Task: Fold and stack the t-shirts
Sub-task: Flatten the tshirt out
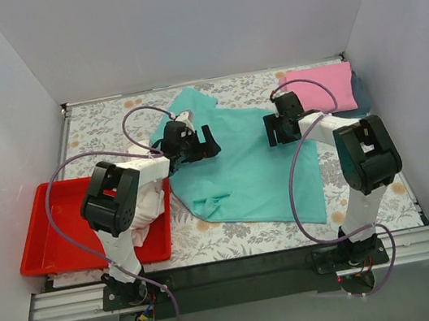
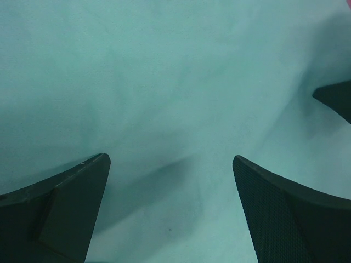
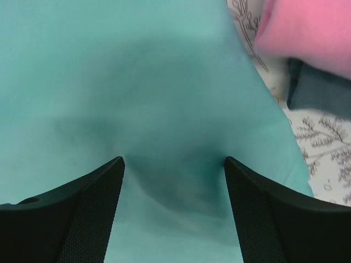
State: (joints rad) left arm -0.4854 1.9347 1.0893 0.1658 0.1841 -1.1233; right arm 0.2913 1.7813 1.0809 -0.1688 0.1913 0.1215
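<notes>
Teal shirt lies spread across the middle of the table, one of four shirts we count. At the far right corner we see the pink shirt folded on the dark blue-grey shirt; the white shirt is bunched in the one red tray. Over the teal cloth the left fingers stand spread wide and the right fingers are also apart, pinching nothing

Bright, even light; soft shadows pool between the jaws on the teal t-shirt; both wrist views are close and soft-focused
</notes>
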